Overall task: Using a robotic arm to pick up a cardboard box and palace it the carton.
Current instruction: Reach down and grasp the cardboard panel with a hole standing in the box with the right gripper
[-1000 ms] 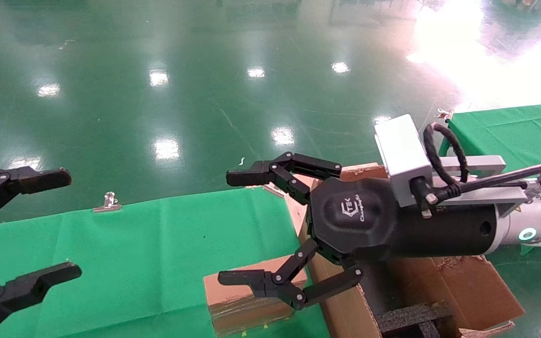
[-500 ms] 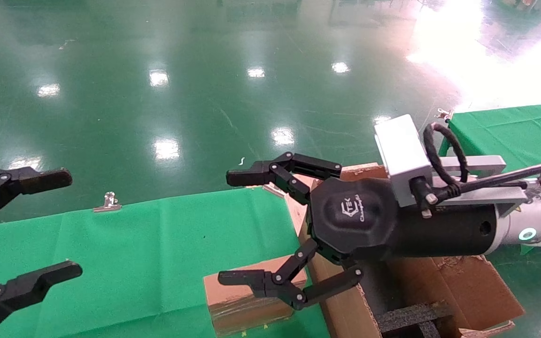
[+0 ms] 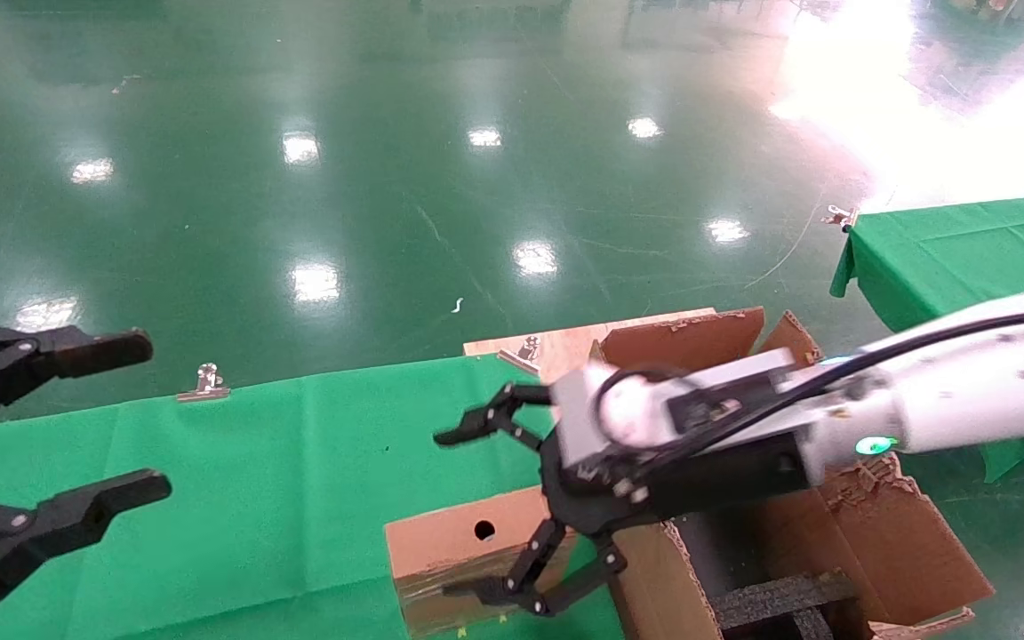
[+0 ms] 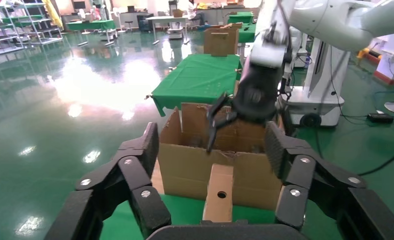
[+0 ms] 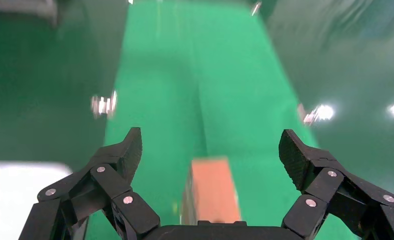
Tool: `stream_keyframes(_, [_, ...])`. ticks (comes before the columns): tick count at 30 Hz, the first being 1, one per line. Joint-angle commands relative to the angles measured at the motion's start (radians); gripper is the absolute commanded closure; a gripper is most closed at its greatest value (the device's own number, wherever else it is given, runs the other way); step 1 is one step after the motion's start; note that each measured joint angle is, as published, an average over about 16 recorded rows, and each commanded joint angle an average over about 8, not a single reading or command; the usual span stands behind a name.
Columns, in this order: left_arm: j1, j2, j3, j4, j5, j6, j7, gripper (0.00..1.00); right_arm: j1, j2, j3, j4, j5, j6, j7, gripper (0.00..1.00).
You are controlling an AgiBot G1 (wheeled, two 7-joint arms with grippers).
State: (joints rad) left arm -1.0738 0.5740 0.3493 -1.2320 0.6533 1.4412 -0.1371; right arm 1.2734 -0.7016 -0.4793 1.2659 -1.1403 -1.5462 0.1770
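At the lower centre of the head view I see the small brown taped cardboard box (image 3: pixel 459 556) on the green cloth table (image 3: pixel 254 480), my right black gripper (image 3: pixel 476 516) spread wide over it, the large torn brown carton (image 3: pixel 868 542) beside it, and my left gripper (image 3: pixel 76 427) spread at the left edge.

My head camera looks forward and down over the green table (image 3: pixel 254 462) and shiny floor beyond. My left wrist camera looks level across the table, between its own fingers (image 4: pixel 145 150), toward the big carton (image 4: pixel 220 167). My right wrist camera looks down close on the small box (image 5: pixel 211 192). All three views share that box (image 3: pixel 454 542) (image 4: pixel 219 192).
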Motion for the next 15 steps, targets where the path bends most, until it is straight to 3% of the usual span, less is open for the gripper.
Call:
stream_keyframes(1, [0.0,0.0,0.0,0.0,0.0,0.0,0.0,1.0,0.038,-0.02,-0.037,0.0,-0.077,-0.01,-0.001,0.0])
stream_keyframes(15, [0.0,0.0,0.0,0.0,0.0,0.0,0.0,1.0,0.168,-0.138,-0.219,-0.02,-0.393,0.003,-0.014,0.0])
